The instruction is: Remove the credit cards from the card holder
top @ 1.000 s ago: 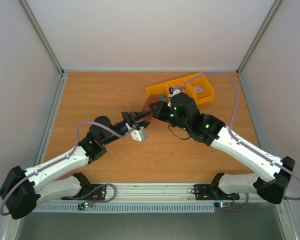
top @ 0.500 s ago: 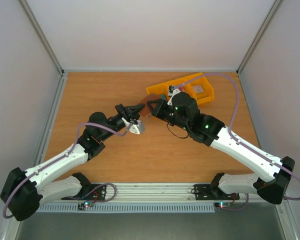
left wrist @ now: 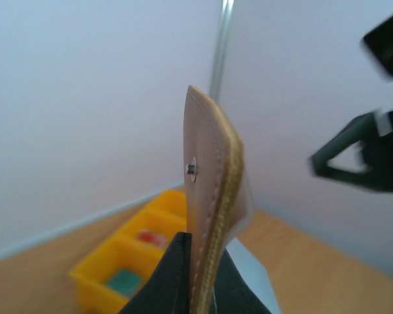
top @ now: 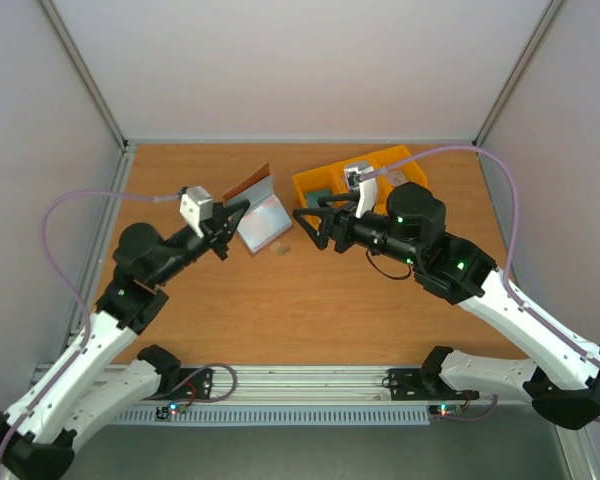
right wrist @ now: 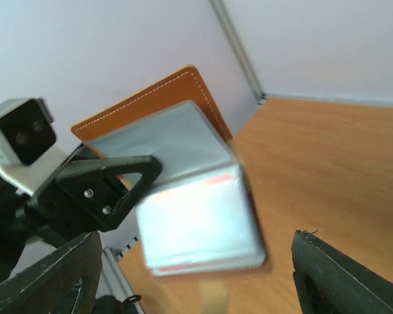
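Left of centre over the table, my left gripper is pressed shut on the near-left edge of the card holder. It holds the holder up off the wood and opened, brown leather to the far side and grey lining facing right. From my left wrist the holder stands edge-on between the fingers. The credit cards, whitish with red edges and blurred, sit in the lining pocket. Just right of the holder and apart from it, my right gripper hangs with jaws spread wide, gripping nothing. Farther right, toward the far side, a yellow bin rests on the table.
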### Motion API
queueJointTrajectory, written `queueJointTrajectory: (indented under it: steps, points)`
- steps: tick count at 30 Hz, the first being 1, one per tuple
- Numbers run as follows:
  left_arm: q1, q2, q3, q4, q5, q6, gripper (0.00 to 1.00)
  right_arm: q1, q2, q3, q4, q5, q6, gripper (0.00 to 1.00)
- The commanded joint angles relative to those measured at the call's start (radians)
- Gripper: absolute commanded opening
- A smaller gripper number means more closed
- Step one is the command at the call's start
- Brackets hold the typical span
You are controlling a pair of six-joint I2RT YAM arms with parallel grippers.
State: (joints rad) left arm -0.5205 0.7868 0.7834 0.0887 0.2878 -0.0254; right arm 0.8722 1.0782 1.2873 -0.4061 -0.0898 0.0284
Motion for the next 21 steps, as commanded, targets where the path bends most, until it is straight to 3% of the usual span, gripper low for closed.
queueJointTrajectory:
  steps: [1, 6, 10, 13, 21]
  points:
    - [0.008, -0.125, -0.064, 0.109, 0.176, -0.569, 0.00, -0.017, -0.044, -0.070, 0.100, -0.196, -0.126, 0.82]
    - [0.067, -0.255, -0.084, 0.171, 0.198, -0.631, 0.00, -0.015, -0.042, -0.264, 0.522, -0.316, -0.001, 0.85]
    - [0.084, -0.320, -0.110, 0.227, 0.216, -0.633, 0.00, 0.010, 0.057, -0.211, 0.589, -0.455, 0.026, 0.98]
    - [0.089, -0.350, -0.154, 0.256, 0.180, -0.607, 0.00, 0.016, 0.096, -0.211, 0.654, -0.513, 0.055, 0.94]
    - [0.091, -0.336, -0.217, 0.348, 0.184, -0.561, 0.00, 0.017, 0.108, -0.235, 0.628, -0.456, 0.070, 0.78]
